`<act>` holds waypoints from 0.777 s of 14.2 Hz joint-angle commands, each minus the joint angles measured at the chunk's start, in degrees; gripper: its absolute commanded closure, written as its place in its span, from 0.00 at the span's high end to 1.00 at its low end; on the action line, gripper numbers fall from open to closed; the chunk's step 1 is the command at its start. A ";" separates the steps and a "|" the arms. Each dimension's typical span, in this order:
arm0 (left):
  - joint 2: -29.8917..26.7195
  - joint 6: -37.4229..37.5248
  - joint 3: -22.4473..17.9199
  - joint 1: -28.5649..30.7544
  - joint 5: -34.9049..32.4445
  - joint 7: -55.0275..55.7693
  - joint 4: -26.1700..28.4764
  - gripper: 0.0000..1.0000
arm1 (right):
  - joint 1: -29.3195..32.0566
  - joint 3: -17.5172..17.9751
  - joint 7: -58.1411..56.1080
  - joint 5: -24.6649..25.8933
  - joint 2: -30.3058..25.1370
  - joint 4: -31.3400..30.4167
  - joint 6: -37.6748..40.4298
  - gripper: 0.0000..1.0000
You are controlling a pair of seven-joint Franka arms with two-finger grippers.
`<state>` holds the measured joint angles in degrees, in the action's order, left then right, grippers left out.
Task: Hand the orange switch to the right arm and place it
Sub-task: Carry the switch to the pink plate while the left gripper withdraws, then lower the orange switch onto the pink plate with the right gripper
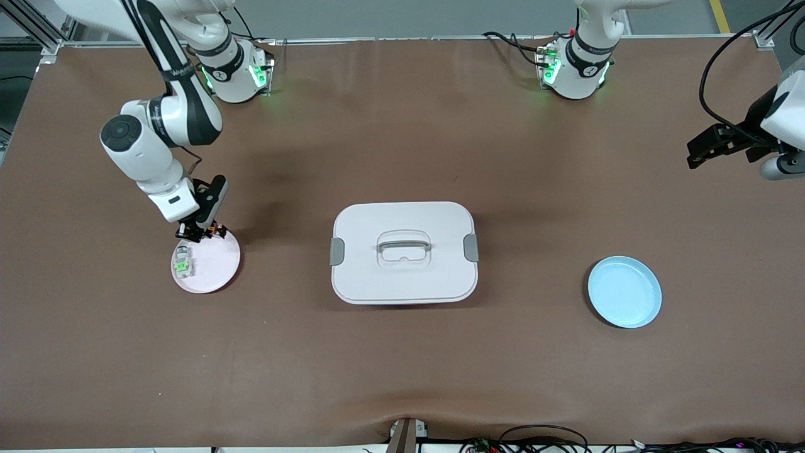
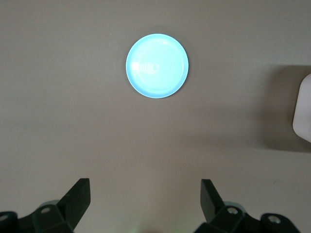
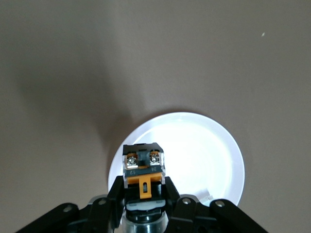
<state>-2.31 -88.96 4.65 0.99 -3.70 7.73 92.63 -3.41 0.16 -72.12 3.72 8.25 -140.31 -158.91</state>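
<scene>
The orange switch (image 1: 217,230), a small black block with an orange face, is clamped between the fingers of my right gripper (image 1: 202,233). It hangs just over the rim of the pink plate (image 1: 219,263) at the right arm's end of the table. In the right wrist view the orange switch (image 3: 143,167) shows two screw terminals and an orange tab, with my right gripper (image 3: 143,188) shut on its sides above the pink plate (image 3: 209,150). My left gripper (image 1: 694,156) waits high over the left arm's end of the table. Its jaws stand wide open and empty in the left wrist view (image 2: 146,194).
A clear-and-green switch (image 1: 182,263) lies on the pink plate. A white lidded box (image 1: 403,251) with a handle sits mid-table. A blue plate (image 1: 624,291) lies bare toward the left arm's end, and the blue plate (image 2: 157,65) also shows in the left wrist view.
</scene>
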 commanded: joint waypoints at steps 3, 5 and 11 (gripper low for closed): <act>-1.73 -1.65 -0.34 -0.47 0.44 -1.40 1.94 1.00 | 4.82 1.07 -4.25 0.76 4.75 2.41 -3.51 0.00; -1.47 -1.65 -0.34 -0.55 0.88 -1.40 2.03 1.00 | 5.61 1.07 -4.52 0.85 6.77 3.55 -4.90 0.00; -1.03 -1.56 -0.34 -0.55 3.69 -1.40 1.85 1.00 | 5.70 1.16 -4.52 0.58 11.43 6.63 -7.64 0.00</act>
<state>-2.71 -89.85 4.66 0.68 -1.20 7.70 93.86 1.01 0.28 -75.95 3.72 17.57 -135.93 -166.11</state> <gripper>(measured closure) 0.000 0.639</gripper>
